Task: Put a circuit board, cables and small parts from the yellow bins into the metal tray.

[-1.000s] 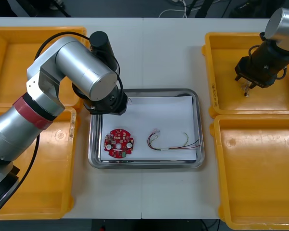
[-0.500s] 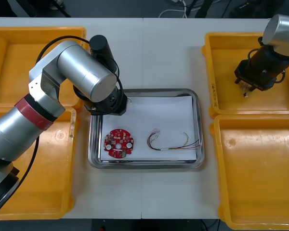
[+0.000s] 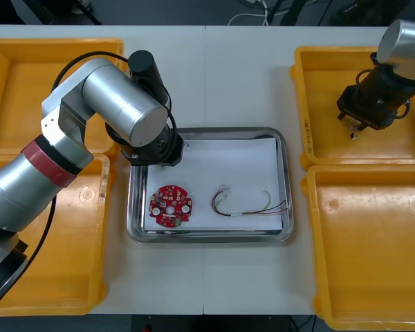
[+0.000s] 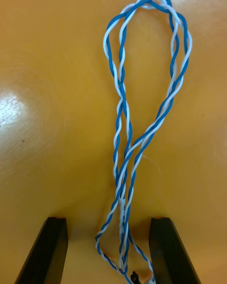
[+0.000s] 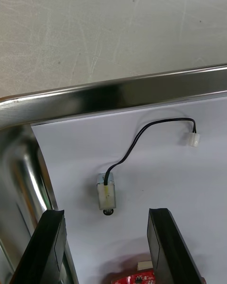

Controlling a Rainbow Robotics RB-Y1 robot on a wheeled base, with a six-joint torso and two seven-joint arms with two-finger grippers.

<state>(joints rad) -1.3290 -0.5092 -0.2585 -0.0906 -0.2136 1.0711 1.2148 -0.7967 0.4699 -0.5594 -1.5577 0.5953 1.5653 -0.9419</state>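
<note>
My left gripper (image 5: 108, 251) stands open over the far left corner of the metal tray (image 5: 118, 92). A black cable (image 5: 137, 139) lies loose on the tray's white liner just beyond the fingertips, with a white plug (image 5: 191, 139) at one end and a pale block (image 5: 106, 195) at the other. A round red circuit board (image 3: 171, 205) and a red and yellow cable (image 3: 249, 205) rest in the tray (image 3: 288, 187). My right gripper (image 4: 108, 251) is open low in the far right yellow bin (image 3: 394, 145). The near end of a twisted blue and white cable (image 4: 124, 123) lies between its fingers.
Two yellow bins (image 3: 28, 104) flank the tray on the left and two on the right, the near right one (image 3: 373, 256) bare. My left arm (image 3: 117, 104) reaches across the left bins. Bare table lies beyond and in front of the tray.
My right gripper has shifted slightly toward the bin's near side. My left arm has barely moved over the tray corner.
</note>
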